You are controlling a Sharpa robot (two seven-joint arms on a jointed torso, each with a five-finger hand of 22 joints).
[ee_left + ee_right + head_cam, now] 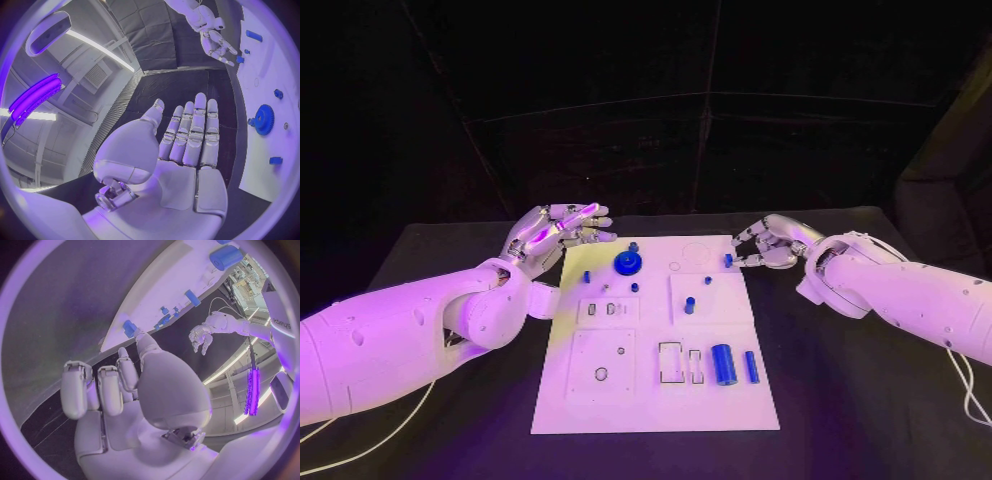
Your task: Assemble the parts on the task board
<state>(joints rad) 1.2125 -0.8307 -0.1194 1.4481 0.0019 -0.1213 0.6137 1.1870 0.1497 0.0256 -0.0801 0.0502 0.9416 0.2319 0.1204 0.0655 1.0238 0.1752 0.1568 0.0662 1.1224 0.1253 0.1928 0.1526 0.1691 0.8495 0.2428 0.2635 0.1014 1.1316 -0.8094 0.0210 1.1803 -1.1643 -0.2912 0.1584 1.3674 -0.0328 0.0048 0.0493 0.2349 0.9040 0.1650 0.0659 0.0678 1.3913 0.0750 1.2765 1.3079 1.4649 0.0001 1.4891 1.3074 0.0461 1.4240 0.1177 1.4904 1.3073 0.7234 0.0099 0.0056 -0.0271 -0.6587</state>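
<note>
**Hands at the board's far corners**

Black tabletop (pixel 877 400) carries the white task board (pixel 646 405) lengthwise down its middle, with bare dark surface along both long edges of the board and in front of its near edge. Dark curtain closes off the far side.

Left hand (pixel 557 230) hovers off the board's far left corner, palm open, fingers straight and side by side with the thumb spread away; the left wrist view shows its hand (pixel 181 150) holding nothing. Right hand (pixel 769 243) sits at the board's far right edge, most fingers curled, with thumb and a fingertip reaching to a small blue peg (pixel 728 260) standing just inside that edge. From the right wrist view the fingertip appears to touch the peg (pixel 129 328), but whether it is actually pinched I cannot tell.

On the board, a blue gear (pixel 627 263) stands near the far left part, clear of both hands. A large blue cylinder (pixel 723 364) and a thinner blue rod (pixel 751 367) lie side by side, apart, toward the near right corner, beside two rectangular slots (pixel 681 363). Several small blue pieces stand scattered across the far half.
</note>
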